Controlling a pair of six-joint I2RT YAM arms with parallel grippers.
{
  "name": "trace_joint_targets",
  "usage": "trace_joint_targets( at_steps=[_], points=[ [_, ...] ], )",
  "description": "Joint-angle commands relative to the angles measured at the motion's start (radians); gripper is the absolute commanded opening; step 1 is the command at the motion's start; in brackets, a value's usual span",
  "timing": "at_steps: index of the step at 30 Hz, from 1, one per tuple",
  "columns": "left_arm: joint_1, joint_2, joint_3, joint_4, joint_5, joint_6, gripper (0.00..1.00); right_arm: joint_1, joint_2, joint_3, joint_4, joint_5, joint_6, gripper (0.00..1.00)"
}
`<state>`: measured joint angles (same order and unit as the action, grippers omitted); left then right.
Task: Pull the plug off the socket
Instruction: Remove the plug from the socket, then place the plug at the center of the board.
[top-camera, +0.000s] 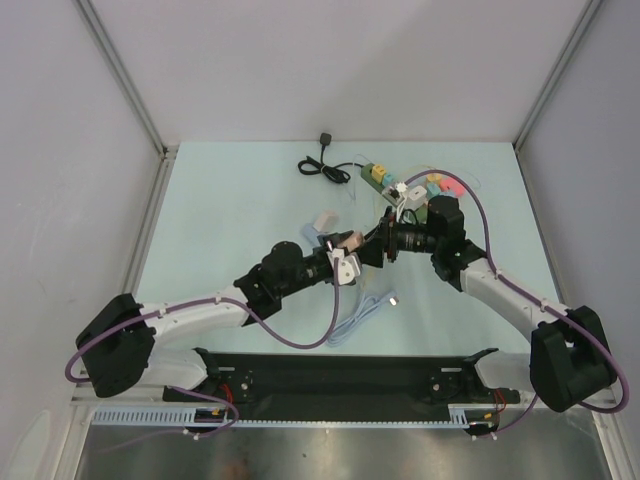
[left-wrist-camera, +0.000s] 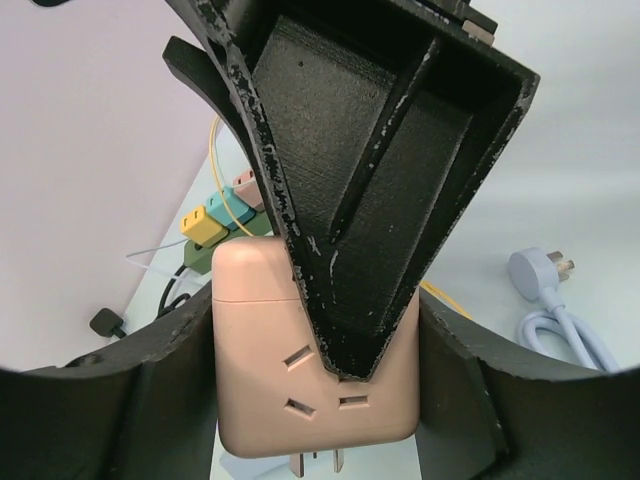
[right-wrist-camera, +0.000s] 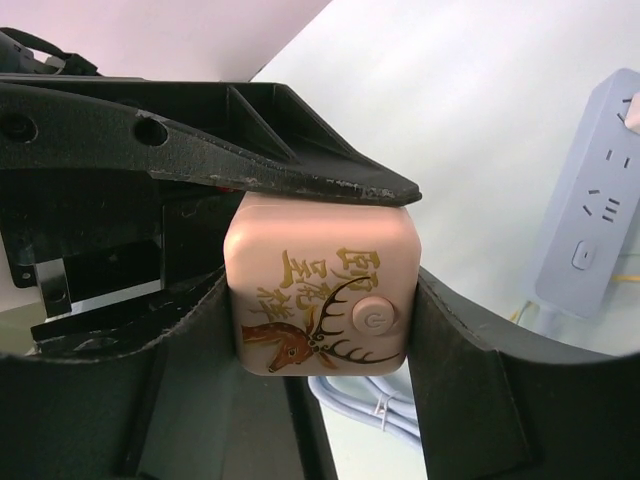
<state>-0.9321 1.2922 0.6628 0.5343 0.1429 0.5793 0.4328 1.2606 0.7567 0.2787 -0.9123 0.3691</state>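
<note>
Fingers of my left gripper (left-wrist-camera: 315, 400) and right gripper (right-wrist-camera: 320, 330) clamp the pink socket cube (left-wrist-camera: 255, 340) at frame centre. Lavender plug (left-wrist-camera: 540, 268) lies free, right edge. Unplugging looks done; next, release one side gently.

A black finger (left-wrist-camera: 380, 180) covers part of the pink adapter cube (left-wrist-camera: 255, 360), whose prongs the bottom edge cuts; the power strip (right-wrist-camera: 595, 220) runs off-frame right.

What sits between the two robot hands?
A pink cube socket with a deer print; the left hand and right hand both grip it. Both wrist views show it.
</note>
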Motion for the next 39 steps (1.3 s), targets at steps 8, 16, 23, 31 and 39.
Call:
trace_joint_targets(
  at_steps=[8, 16, 23, 31, 39],
  points=[
    [0.059, -0.037, -0.005, 0.058, -0.174, -0.186, 0.00, -0.068, -0.072, 0.058, -0.077, -0.011, -0.186, 0.99],
    [0.356, -0.013, 0.055, -0.083, -0.227, -0.683, 0.00, -0.249, -0.139, 0.047, -0.116, -0.062, -0.257, 1.00],
    [0.680, 0.240, 0.313, -0.445, -0.086, -0.992, 0.00, -0.253, -0.144, 0.055, -0.165, -0.034, -0.311, 1.00],
    [0.875, 0.588, 0.702, -0.715, -0.080, -1.000, 0.00, -0.261, -0.147, 0.069, -0.199, -0.022, -0.343, 1.00],
    [0.966, 0.864, 1.073, -0.885, -0.167, -0.984, 0.00, -0.273, -0.138, 0.084, -0.225, -0.034, -0.360, 1.00]
  ],
)
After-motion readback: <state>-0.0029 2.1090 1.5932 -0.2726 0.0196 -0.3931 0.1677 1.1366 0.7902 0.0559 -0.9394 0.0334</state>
